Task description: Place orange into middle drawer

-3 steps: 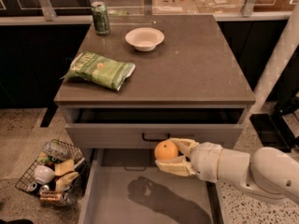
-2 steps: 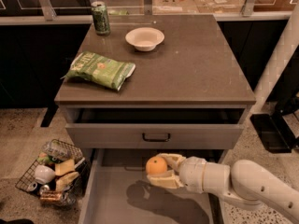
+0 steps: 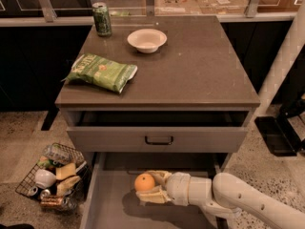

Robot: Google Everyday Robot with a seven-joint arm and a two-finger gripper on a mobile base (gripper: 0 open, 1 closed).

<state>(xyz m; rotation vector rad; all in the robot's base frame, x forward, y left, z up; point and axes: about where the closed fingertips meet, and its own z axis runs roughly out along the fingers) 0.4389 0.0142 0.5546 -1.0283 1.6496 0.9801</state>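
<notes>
- Orange (image 3: pixel 144 182) pinched in claw (image 3: pixel 147 187), one pale finger over its top-right, the other under it.
- Claw sits low in the view, inside the opening of the middle drawer (image 3: pixel 107 209), near its back and about mid-width.
- Orange held just above the drawer's grey bottom, not touching it; dark shadow lies on that bottom right under it.
- Middle drawer pulled well out, nothing else seen in it.
- White arm (image 3: pixel 238 199) comes in from the lower right, crossing over the drawer's right side.
- Top drawer (image 3: pixel 119 138) above it, grey front with black handle (image 3: pixel 159 140), pulled out a little, dark gap under the bench (image 3: pixel 205 75) top.
- On the bench: green can (image 3: pixel 101 19) upright at back left, white bowl (image 3: pixel 147 40) just right of it, green chip bag (image 3: pixel 101 72) lying flat near front left.
- Wire basket (image 3: pixel 52 178) of mixed items on the floor, left of the middle drawer.
</notes>
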